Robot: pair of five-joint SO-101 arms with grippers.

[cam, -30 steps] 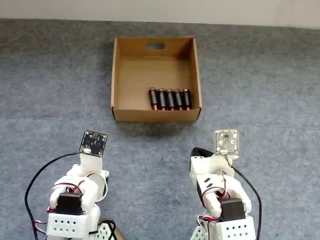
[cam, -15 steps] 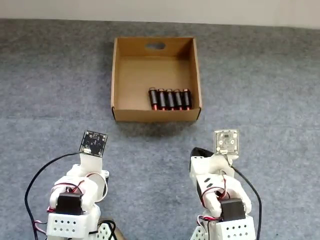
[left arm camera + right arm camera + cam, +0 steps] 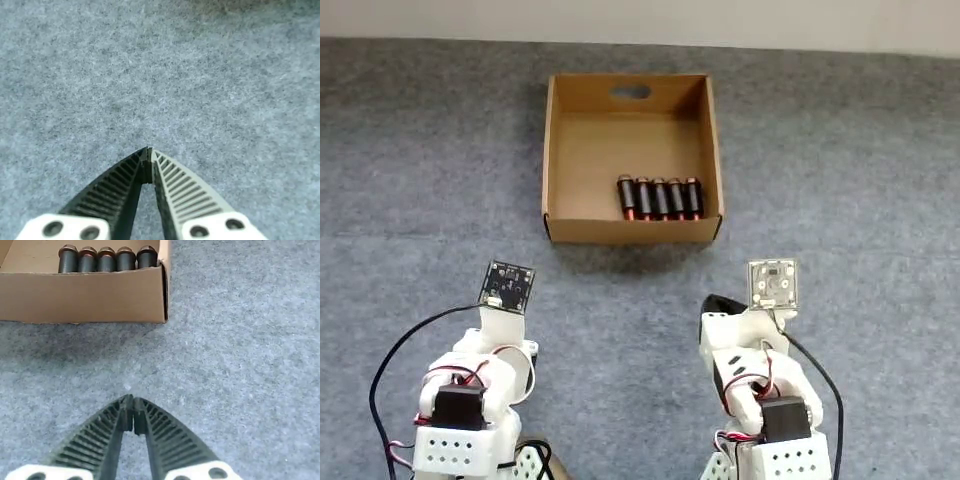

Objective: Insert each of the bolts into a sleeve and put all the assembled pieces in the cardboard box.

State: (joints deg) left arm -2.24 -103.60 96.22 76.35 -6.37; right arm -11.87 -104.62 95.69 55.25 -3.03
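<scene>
Several assembled black sleeve-and-bolt pieces (image 3: 660, 198) lie side by side along the near wall inside the cardboard box (image 3: 554, 150). The right wrist view shows their heads (image 3: 102, 258) above the box's near wall (image 3: 85, 295). Both arms are folded back at the near edge of the table. My left gripper (image 3: 149, 152) is shut and empty above bare carpet. My right gripper (image 3: 132, 402) is also shut and empty, a short way in front of the box's near right corner.
Grey carpet (image 3: 840, 180) covers the table on all sides of the box. The box has a hand slot (image 3: 631, 92) in its far wall. A black cable (image 3: 395, 355) loops beside the left arm's base.
</scene>
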